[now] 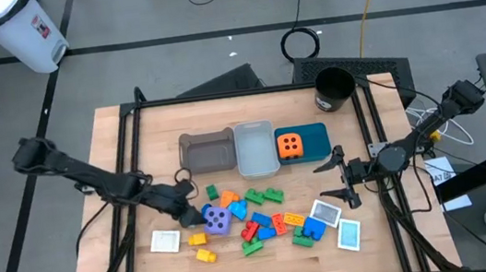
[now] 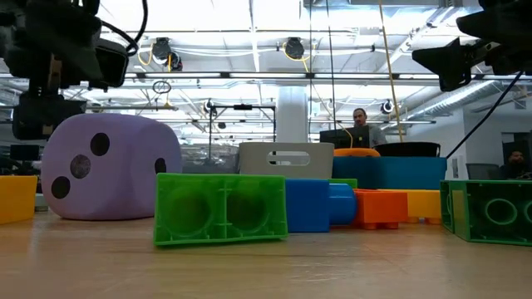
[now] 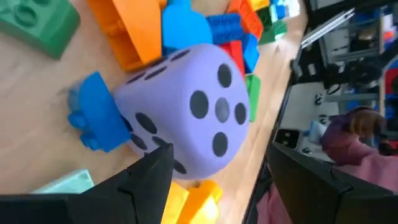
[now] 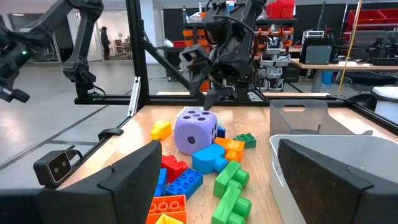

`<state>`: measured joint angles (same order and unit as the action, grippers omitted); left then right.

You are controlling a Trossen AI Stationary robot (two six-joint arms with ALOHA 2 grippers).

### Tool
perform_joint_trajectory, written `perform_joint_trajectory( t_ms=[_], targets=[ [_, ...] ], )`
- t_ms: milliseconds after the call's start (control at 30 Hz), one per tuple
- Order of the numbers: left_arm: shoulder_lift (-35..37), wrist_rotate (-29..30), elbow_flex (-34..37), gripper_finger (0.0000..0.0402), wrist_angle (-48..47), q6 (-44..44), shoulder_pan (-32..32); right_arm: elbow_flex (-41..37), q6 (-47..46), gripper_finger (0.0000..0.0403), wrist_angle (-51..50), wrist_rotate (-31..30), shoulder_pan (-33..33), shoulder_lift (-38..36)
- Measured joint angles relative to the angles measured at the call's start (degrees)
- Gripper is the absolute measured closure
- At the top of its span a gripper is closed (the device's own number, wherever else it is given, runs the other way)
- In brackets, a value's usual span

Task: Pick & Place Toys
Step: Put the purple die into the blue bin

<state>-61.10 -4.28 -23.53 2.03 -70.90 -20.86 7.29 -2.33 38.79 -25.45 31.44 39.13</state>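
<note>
High view sets the left tool (image 1: 194, 214) low at the purple dotted cube (image 1: 217, 220), fingers part open, not yet on either side of it, not visibly pressing. Bricks (image 1: 267, 218) crowd the cube's far side; bare bench (image 1: 135, 168) lies behind the tool. An orange dotted cube (image 1: 290, 145) sits in the teal bin (image 1: 316, 142). The right tool (image 1: 345, 177) hovers open over the bench's right edge, holding nothing.
</note>
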Motion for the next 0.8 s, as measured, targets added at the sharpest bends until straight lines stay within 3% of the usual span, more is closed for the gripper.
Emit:
perform_joint_trajectory(
  t_ms=[167, 333, 467, 600, 800],
  targets=[
    [-5.4, 2.9, 0.0, 0.0133, 4.2, 5.8, 0.0, 0.0, 0.0, 0.0094, 0.0, 0.0, 0.0, 0.0],
    [-6.3, -9.9, 0.0, 0.0133, 8.5, 8.7, 2.9, 0.0, -1.7, 0.0094, 0.0, 0.0, 0.0, 0.0],
    [-4.3, -10.5, 0.0, 0.0133, 16.5, 13.5, 3.1, 0.0, -1.6, 0.0094, 0.1, 0.0, 0.0, 0.0],
    [-2.9, -6.3, -0.1, 0.0133, 22.9, 21.6, 3.1, 0.0, -1.6, 0.0094, 0.2, 0.0, 0.0, 0.0],
    [-4.5, 7.0, 0.0, 0.0133, 33.2, 32.2, 1.2, 0.0, -1.5, 0.0094, 0.3, 0.0, 0.0, 0.0]
  ],
)
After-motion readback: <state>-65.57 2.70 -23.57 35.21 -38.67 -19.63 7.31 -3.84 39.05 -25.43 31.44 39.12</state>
